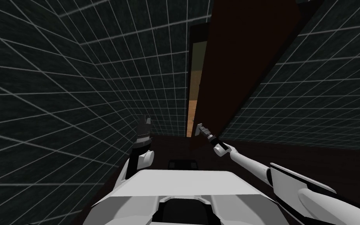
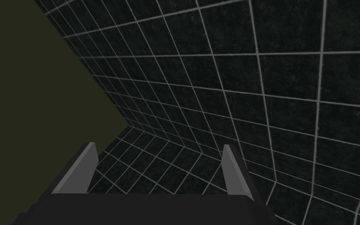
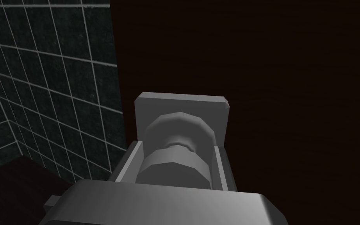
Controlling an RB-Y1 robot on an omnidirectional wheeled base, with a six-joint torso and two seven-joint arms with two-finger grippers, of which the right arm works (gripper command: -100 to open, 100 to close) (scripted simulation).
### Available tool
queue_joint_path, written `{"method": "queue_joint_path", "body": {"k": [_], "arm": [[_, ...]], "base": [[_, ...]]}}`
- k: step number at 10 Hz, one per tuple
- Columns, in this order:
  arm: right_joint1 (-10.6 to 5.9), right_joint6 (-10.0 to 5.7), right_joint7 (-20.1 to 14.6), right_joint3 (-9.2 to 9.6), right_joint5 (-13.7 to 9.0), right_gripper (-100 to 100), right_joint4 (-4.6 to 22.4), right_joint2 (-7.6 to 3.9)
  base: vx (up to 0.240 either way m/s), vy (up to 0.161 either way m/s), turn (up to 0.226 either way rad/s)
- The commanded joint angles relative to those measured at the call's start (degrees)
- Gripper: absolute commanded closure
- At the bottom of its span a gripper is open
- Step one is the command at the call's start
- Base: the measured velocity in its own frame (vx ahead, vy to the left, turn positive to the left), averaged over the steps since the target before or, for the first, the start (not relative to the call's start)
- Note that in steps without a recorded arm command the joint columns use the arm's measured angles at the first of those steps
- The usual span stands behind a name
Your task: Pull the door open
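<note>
Door [image 1: 249,58], dark brown, stands ajar at the far end between dark tiled walls [image 1: 58,97], with a lit gap [image 1: 194,90] along its left edge. Right tool [image 3: 177,150] is clenched around the door's grey round knob [image 3: 173,170]. Left tool [image 2: 160,147], raised at near left, is released and wide open.

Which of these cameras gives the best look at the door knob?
The right wrist view: the grey door knob sits large, clamped by the right gripper, on the dark door. The head view shows it tiny at the door's edge. The left wrist view faces a tiled wall.
</note>
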Motion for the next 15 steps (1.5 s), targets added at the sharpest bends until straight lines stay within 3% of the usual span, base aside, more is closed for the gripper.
{"method": "queue_joint_path", "body": {"k": [1, 8, 9, 15], "arm": [[0.03, -1.06, -0.8, 0.97, 0.3, 100, -0.1, -0.84], [0.18, -7.44, -5.8, 6.84, 1.9, 100, -0.5, -5.93], [-0.03, -6.99, -5.4, 6.40, 1.9, 100, -0.2, -5.35], [-0.32, -10.67, -8.6, 9.20, 3.7, 100, 1.0, -7.18]], "base": [[-0.117, -0.074, 0.107], [-0.212, -0.171, 0.146], [-0.098, -0.074, 0.031], [-0.169, -0.141, 0.140]]}}
